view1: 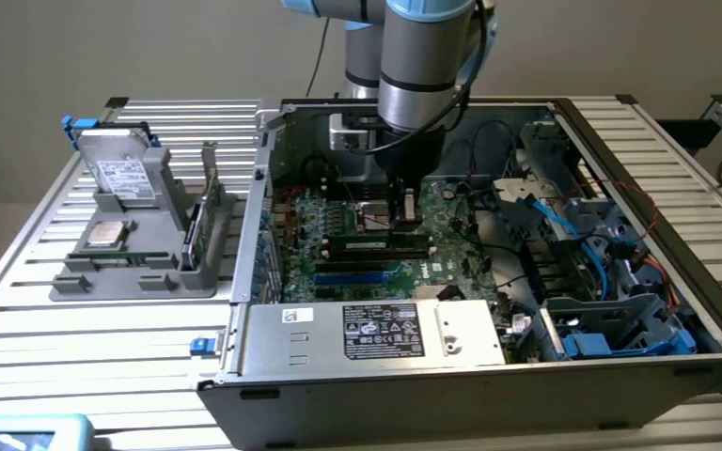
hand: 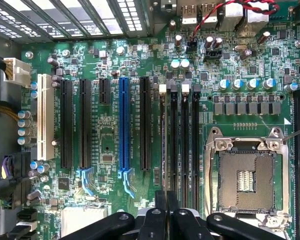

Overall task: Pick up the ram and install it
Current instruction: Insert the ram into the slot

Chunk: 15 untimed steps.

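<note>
My gripper (view1: 401, 224) hangs inside the open computer case, just above the motherboard's (hand: 107, 125) black memory slots (hand: 185, 145). In the wrist view its black fingertips (hand: 155, 220) are pressed together, the gripper (hand: 166, 207) being shut on a thin dark edge. That edge is the ram (hand: 163, 150), seen edge-on. It runs in line with the outermost memory slot, the one nearest the expansion slots. I cannot tell whether the ram touches the slot. The empty processor socket (hand: 246, 180) lies beside the slots.
A power supply (view1: 380, 331) fills the case's near side. Drive cages and blue cables (view1: 612, 282) crowd the exterior view's right. On the exterior view's left, a grey tray (view1: 148, 277) holds a hard drive (view1: 123, 174), a silver processor chip (view1: 108, 233) and an upright green card (view1: 214, 211).
</note>
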Each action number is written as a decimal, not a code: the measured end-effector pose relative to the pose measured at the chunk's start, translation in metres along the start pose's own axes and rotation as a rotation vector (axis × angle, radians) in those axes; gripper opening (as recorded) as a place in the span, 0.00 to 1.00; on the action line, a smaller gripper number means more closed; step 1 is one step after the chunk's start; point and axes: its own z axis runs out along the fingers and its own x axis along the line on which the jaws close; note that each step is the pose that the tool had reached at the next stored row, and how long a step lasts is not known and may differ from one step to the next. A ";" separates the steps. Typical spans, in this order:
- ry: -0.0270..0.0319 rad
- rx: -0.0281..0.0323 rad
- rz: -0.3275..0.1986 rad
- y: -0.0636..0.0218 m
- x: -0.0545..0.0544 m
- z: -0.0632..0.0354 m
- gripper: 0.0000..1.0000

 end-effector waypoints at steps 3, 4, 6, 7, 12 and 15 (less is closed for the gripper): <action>-0.0001 0.0001 0.000 0.0000 0.000 0.0003 0.12; 0.0000 0.0001 0.000 0.0000 0.000 0.0003 0.12; 0.0001 0.0002 0.000 0.0000 0.000 0.0004 0.12; 0.0000 0.0003 0.000 0.0000 0.000 0.0004 0.12; -0.0003 0.0020 0.000 0.0000 0.000 0.0008 0.12; 0.0000 0.0038 0.000 0.0001 0.000 0.0024 0.12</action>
